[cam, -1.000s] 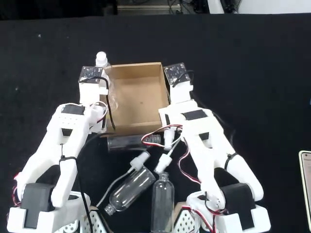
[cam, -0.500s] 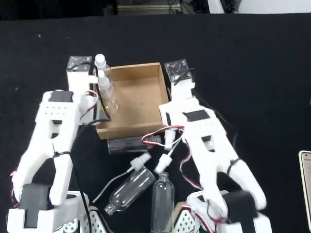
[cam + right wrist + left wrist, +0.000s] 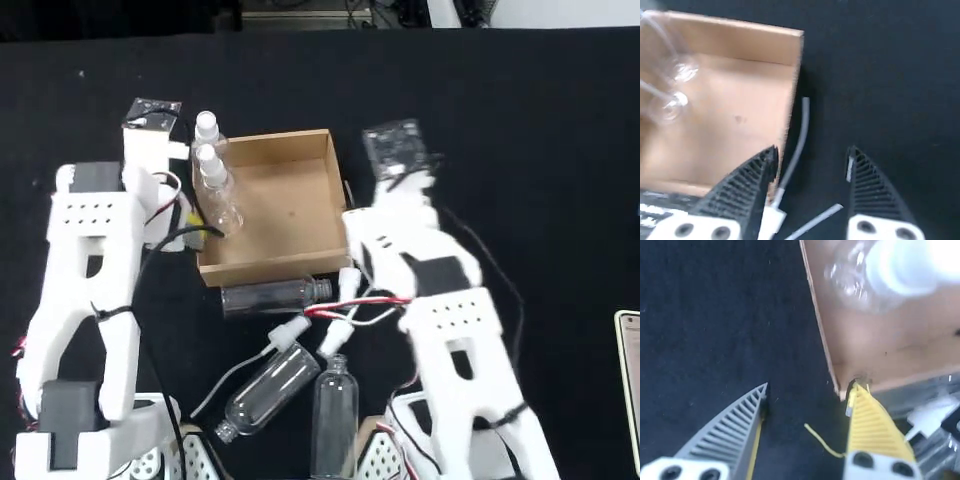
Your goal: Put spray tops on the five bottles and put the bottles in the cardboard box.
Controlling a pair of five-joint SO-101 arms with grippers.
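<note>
While both grippers stand open & empty, we count two clear plastic bottles w/ white spray tops (image 3: pixel 212 180) upright inside the brown cardboard box (image 3: pixel 262 268), at its left wall. Our left gripper (image 3: pixel 809 390) sits just outside that wall by a corner; the right gripper (image 3: pixel 812 150) hangs off the opposite wall. Next target, we reckon: the clear capless bottle (image 3: pixel 270 297) lying flat beside the box's near wall, long axis parallel to it, neck toward the right arm's side (loose white spray tops (image 3: pixel 335 337) lie close by). It's base-ward of both grippers; the right arm looks nearer the neck.
</note>
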